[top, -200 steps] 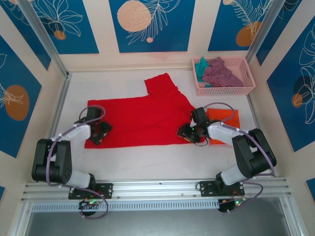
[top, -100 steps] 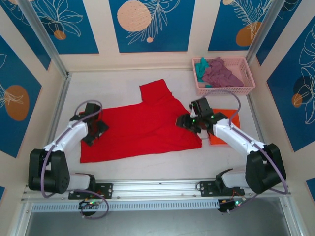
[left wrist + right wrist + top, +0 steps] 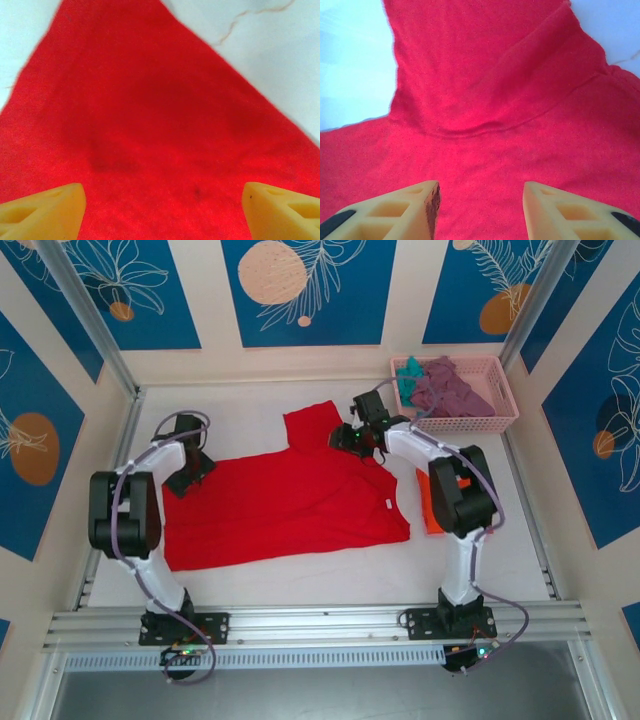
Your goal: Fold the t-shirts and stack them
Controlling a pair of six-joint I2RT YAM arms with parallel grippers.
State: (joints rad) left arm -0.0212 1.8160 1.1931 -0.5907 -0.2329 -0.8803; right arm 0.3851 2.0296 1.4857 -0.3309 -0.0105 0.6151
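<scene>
1. Both arms have stretched farther from their bases than a second ago. The left end effector (image 3: 190, 478) has gone from the near-left part of the red t-shirt (image 3: 290, 505) up to its far-left corner. The right end effector (image 3: 347, 437) has left the shirt's right edge for the base of the raised sleeve (image 3: 312, 425).
2. In the left wrist view, the left end effector (image 3: 163, 200) has its fingers spread wide over the pointed cloth corner and grips nothing.
3. In the right wrist view, the right end effector (image 3: 481, 195) stands about half open above the seam where the sleeve (image 3: 485, 65) joins the body. Nothing is pinched between its fingers.
4. Spread flat on the pale desk (image 3: 300, 575), the red t-shirt lies mid-desk with one sleeve pointing toward the back wall.
5. An orange t-shirt (image 3: 425, 510) lies just beside the red one's right edge, partly hidden by the right arm.
6. In the far-right corner, a pink basket (image 3: 505, 400) holds a purple t-shirt (image 3: 450, 390) and a teal t-shirt (image 3: 407, 372).
7. Blue panels (image 3: 300, 290) with leaf and circle prints line the walls.
8. Bare desk runs along the near side between the shirt's hem and the metal rail (image 3: 320, 620), and also behind the shirt on the left.
</scene>
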